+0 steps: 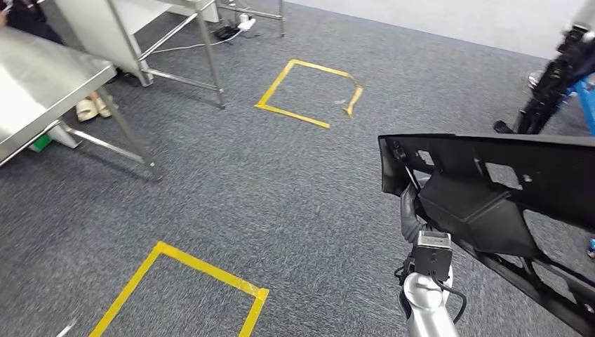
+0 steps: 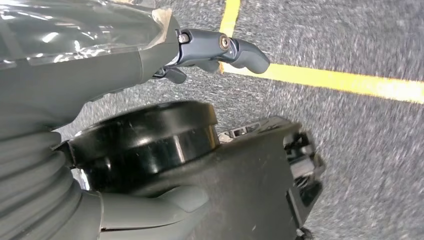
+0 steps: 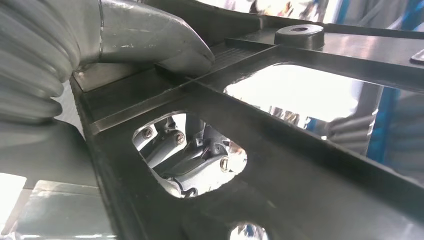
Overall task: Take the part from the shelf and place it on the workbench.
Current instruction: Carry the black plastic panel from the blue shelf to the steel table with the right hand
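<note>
Open carpet lies ahead; steel workbench legs and a table frame crowd the far left.

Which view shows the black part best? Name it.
The head view: the part shows as a long black frame carried over the carpet. The left wrist view shows a different black object by the left hand; the right wrist view shows ribs and cutouts held by the right hand.

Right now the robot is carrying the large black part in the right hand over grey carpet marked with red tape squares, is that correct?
Not quite: the tape squares are yellow, not red, as the head view shows. The rest holds: the black part is carried over grey carpet, held by the right hand.
</note>
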Robot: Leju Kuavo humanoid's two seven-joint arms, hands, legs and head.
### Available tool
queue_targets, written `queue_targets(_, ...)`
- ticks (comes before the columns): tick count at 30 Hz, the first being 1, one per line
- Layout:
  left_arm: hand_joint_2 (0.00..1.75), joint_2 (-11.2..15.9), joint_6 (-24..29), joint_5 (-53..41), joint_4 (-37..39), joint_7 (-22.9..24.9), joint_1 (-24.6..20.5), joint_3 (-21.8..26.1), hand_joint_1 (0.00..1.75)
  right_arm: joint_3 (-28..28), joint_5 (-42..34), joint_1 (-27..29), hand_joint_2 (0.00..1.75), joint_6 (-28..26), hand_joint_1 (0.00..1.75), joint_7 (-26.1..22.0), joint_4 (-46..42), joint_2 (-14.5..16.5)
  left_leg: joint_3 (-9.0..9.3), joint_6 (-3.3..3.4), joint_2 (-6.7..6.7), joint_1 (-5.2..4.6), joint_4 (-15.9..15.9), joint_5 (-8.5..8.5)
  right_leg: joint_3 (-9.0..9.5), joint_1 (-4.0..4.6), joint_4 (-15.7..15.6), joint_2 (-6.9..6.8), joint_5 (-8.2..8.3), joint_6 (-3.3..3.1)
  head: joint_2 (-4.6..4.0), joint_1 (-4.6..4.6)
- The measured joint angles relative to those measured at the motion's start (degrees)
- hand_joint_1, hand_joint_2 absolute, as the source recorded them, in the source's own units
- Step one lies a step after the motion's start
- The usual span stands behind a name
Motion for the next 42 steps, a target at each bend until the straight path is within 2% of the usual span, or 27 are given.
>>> queue_targets(2, 1.75, -0.07, 0.19, 0.05, 0.00, 0.00, -0.10, 0.13, 0.00, -0.11, 0.11, 0.12, 1.75, 0.05, 1.75, 0.05, -0.16, -0.07, 0.07, 0.46, -1.70, 0.31, -0.11, 0.25, -2.99, -0.25, 6.55, 3.94, -2.88, -0.13, 0.00, 0.21)
queue_targets(4, 1.75, -0.07, 0.35, 0.28, 0.01, 0.02, -0.08, 0.27, 0.00, -0.31, 0.29, 0.29, 1.75, 0.19, 1.75, 0.34, -0.19, -0.14, 0.00, 0.63, -3.64, 0.40, -0.08, 0.33, -6.75, -0.33, 13.72, 5.11, -5.18, -0.10, 0.00, 0.34)
queue_targets(5, 1.75, -0.07, 0.37, 0.40, 0.02, 0.03, -0.05, 0.36, 0.00, -0.38, 0.40, 0.32, 1.75, 0.27, 1.75, 0.51, -0.19, -0.15, 0.03, 0.63, -4.64, 0.42, -0.05, 0.36, -7.55, -0.37, 14.89, 5.23, -5.16, 0.20, -0.01, 0.34)
queue_targets(6, 1.75, -0.07, 0.38, 0.53, 0.02, 0.03, -0.03, 0.48, 0.00, -0.41, 0.53, 0.29, 1.75, 0.35, 1.75, 0.68, -0.19, -0.14, 0.13, 0.61, -5.62, 0.48, -0.03, 0.36, -7.16, -0.45, 13.62, 5.36, -4.15, 0.67, -0.01, 0.33)
queue_targets(8, 1.75, -0.08, 0.32, 0.66, 0.03, 0.03, -0.01, 0.67, 0.00, -0.41, 0.74, 0.14, 1.75, 0.42, 1.75, 0.89, -0.18, -0.12, 0.38, 0.39, -7.38, 0.65, 0.02, 0.30, -3.74, -0.90, 5.72, 6.89, -0.50, 1.76, -0.02, 0.37)
queue_targets(9, 1.75, -0.08, 0.30, 0.70, 0.07, 0.03, -0.01, 0.74, 0.00, -0.41, 0.81, 0.03, 1.75, 0.44, 1.75, 0.97, -0.18, -0.10, 0.37, 0.14, -8.20, 0.62, 0.12, 0.24, -1.94, -1.10, 1.91, 7.92, 1.02, 1.96, -0.01, 0.38)
queue_targets(11, 1.75, -0.09, 0.27, 0.80, 0.17, 0.03, 0.00, 0.86, 0.00, -0.39, 0.90, -0.22, 1.75, 0.48, 1.75, 1.10, -0.18, -0.04, 0.02, -0.50, -9.41, 0.51, 0.25, 0.27, -0.30, -1.26, -1.69, 9.12, 2.28, 1.49, -0.01, 0.34)
queue_targets(13, 1.75, -0.10, 0.31, 0.92, 0.34, -0.03, 0.02, 0.99, 0.00, -0.41, 1.11, -0.56, 1.75, 0.50, 1.75, 1.36, -0.19, 0.12, -0.37, -1.10, -10.15, 0.55, 0.22, 0.38, -0.27, -1.21, -1.77, 8.09, 2.43, 0.53, -0.01, 0.29)
queue_targets(15, 1.75, -0.13, 0.52, 0.98, 0.51, -0.22, 0.02, 1.14, 0.00, -0.50, 1.51, -0.97, 1.75, 0.50, 1.75, 1.77, -0.37, 0.44, -1.09, -1.68, -7.91, 0.47, 1.64, -0.71, -0.11, -1.42, -1.99, 6.94, 2.50, -0.46, -0.01, 0.13)
queue_targets(17, 1.75, -0.15, 0.75, 0.92, 0.62, -0.60, -0.02, 1.30, 0.00, -0.59, 1.85, -1.12, 1.75, 0.50, 1.75, 2.07, -0.68, 0.71, -3.79, -2.24, -4.36, 0.44, 7.43, -4.01, 0.07, -1.35, -2.12, 5.56, 2.36, -1.42, -0.01, -0.14)
queue_targets(19, 1.75, -0.20, 0.86, 0.78, 0.66, -1.14, -0.13, 1.45, 0.00, -0.68, 2.06, -1.05, 1.75, 0.50, 1.75, 2.25, -0.82, 0.79, -7.22, -2.64, -3.26, 0.65, 14.56, -6.98, 0.20, -1.11, -2.12, 3.93, 2.16, -1.90, -0.01, -0.24)
queue_targets(20, 1.75, -0.23, 0.90, 0.72, 0.66, -1.37, -0.19, 1.52, 0.00, -0.71, 2.13, -1.04, 1.75, 0.50, 1.75, 2.36, -0.82, 0.83, -7.90, -2.74, -3.15, 0.71, 16.08, -7.12, 0.28, -1.06, -2.12, 3.11, 2.07, -2.01, -0.01, -0.25)
queue_targets(21, 1.75, -0.26, 0.94, 0.69, 0.68, -1.47, -0.24, 1.57, 0.00, -0.73, 2.20, -1.03, 1.75, 0.51, 1.75, 2.46, -0.84, 0.89, -7.44, -2.78, -2.94, 0.74, 15.43, -6.19, 0.41, -1.03, -2.12, 2.33, 1.97, -2.05, -0.01, -0.25)
queue_targets(22, 1.75, -0.28, 0.96, 0.68, 0.72, -1.46, -0.23, 1.61, 0.00, -0.73, 2.26, -1.02, 1.75, 0.55, 1.75, 2.57, -0.87, 0.96, -5.96, -2.74, -2.47, 0.76, 12.72, -4.45, 0.56, -1.03, -2.11, 1.62, 1.85, -2.03, -0.02, -0.26)
queue_targets(24, 1.75, -0.30, 1.04, 0.66, 0.81, -1.33, 0.01, 1.67, 0.00, -0.75, 2.37, -1.02, 1.75, 0.71, 1.75, 2.69, -0.96, 1.12, -1.99, -2.42, 0.39, 0.44, 4.96, -1.23, 0.87, -0.73, -2.07, 0.45, 1.55, -1.73, -0.02, -0.27)
queue_targets(26, 1.75, -0.32, 1.17, 0.63, 0.88, -1.25, 0.30, 1.71, 0.00, -0.76, 2.49, -1.02, 1.75, 0.87, 1.75, 2.74, -1.01, 1.21, -0.22, -1.83, 2.53, -0.08, 0.84, -0.36, 0.96, -0.19, -2.02, -0.69, 1.33, -1.32, -0.01, -0.16)
queue_targets(27, 1.75, -0.33, 1.21, 0.55, 0.91, -1.24, 0.38, 1.72, 0.00, -0.76, 2.56, -1.03, 1.75, 0.95, 1.75, 2.75, -1.02, 1.27, -0.32, -1.54, 2.46, -0.36, 0.51, -0.51, 0.99, 0.01, -2.05, -1.43, 1.26, -1.12, -0.01, -0.08)
queue_targets(29, 1.75, -0.42, 1.22, 0.25, 0.94, -1.24, 0.37, 1.72, 0.00, -0.76, 2.69, -1.16, 1.75, 1.15, 1.75, 2.76, -1.06, 1.47, -0.39, -0.82, 0.70, -0.26, 0.23, -0.15, 1.14, 0.04, -1.93, -2.42, 0.94, -0.61, -0.01, 0.01)
queue_targets(30, 1.75, -0.48, 1.20, 0.06, 0.95, -1.26, 0.35, 1.71, 0.00, -0.76, 2.76, -1.25, 1.75, 1.27, 1.75, 2.77, -1.11, 1.56, -0.27, -0.44, -0.12, -0.06, 0.02, 0.07, 0.85, -0.02, -1.07, -1.47, 0.36, -0.41, -0.01, 0.05)
queue_targets(31, 1.75, -0.53, 1.17, -0.05, 0.95, -1.27, 0.33, 1.71, 0.00, -0.74, 2.80, -1.31, 1.75, 1.37, 1.75, 2.78, -1.16, 1.63, -0.11, -0.09, -0.90, 0.22, -0.19, 0.30, -0.03, -0.10, 0.97, 0.23, -0.67, -0.32, -0.01, 0.17)
queue_targets(33, 1.75, -0.57, 1.14, -0.11, 0.96, -1.31, 0.32, 1.71, 0.00, -0.73, 2.85, -1.25, 1.75, 1.45, 1.75, 2.79, -1.23, 1.65, -0.11, 0.31, -2.59, 0.56, -0.29, 0.54, -3.65, -0.31, 8.38, 4.05, -3.67, -0.45, -0.01, 0.47)
queue_targets(35, 1.75, -0.57, 1.14, -0.11, 0.96, -1.33, 0.33, 1.70, 0.00, -0.74, 2.85, -1.09, 1.75, 1.45, 1.75, 2.81, -1.23, 1.62, -0.17, 0.37, -4.49, 0.62, -0.26, 0.60, -6.94, -0.40, 14.47, 5.15, -5.36, -0.19, -0.01, 0.58)
queue_targets(36, 1.75, -0.57, 1.14, -0.11, 0.96, -1.35, 0.33, 1.70, 0.00, -0.75, 2.84, -1.07, 1.75, 1.45, 1.75, 2.83, -1.23, 1.62, -0.11, 0.35, -5.45, 0.66, -0.24, 0.62, -7.14, -0.47, 14.38, 5.29, -4.79, 0.21, -0.01, 0.58)
queue_targets(37, 1.75, -0.57, 1.13, -0.11, 0.96, -1.36, 0.33, 1.70, 0.00, -0.75, 2.84, -1.08, 1.75, 1.45, 1.75, 2.84, -1.23, 1.62, 0.03, 0.30, -6.38, 0.72, -0.22, 0.61, -6.12, -0.59, 11.79, 5.51, -3.28, 0.75, -0.02, 0.56)
queue_targets(39, 1.75, -0.57, 1.21, -0.11, 0.98, -1.37, 0.31, 1.70, 0.00, -0.75, 2.84, -1.13, 1.75, 1.45, 1.75, 2.85, -1.22, 1.62, 0.24, -0.04, -8.08, 0.79, -0.11, 0.53, -2.36, -1.05, 3.33, 7.54, 0.46, 1.71, -0.02, 0.58)
queue_targets(40, 1.75, -0.57, 1.42, -0.11, 1.02, -1.35, 0.30, 1.70, 0.00, -0.74, 2.87, -1.14, 1.75, 1.46, 1.75, 2.86, -1.22, 1.65, 0.15, -0.33, -8.77, 0.76, -0.03, 0.52, -0.90, -1.21, 0.14, 8.55, 1.67, 1.77, -0.02, 0.58)
queue_targets(42, 1.75, -0.57, 2.58, -0.03, 1.14, -1.16, 0.33, 1.72, 0.00, -0.74, 3.02, -1.12, 1.75, 1.46, 1.75, 2.95, -1.23, 1.72, -0.29, -1.05, -9.83, 0.70, -0.07, 0.70, 0.03, -1.14, -1.93, 9.44, 2.27, 1.16, -0.02, 0.52)
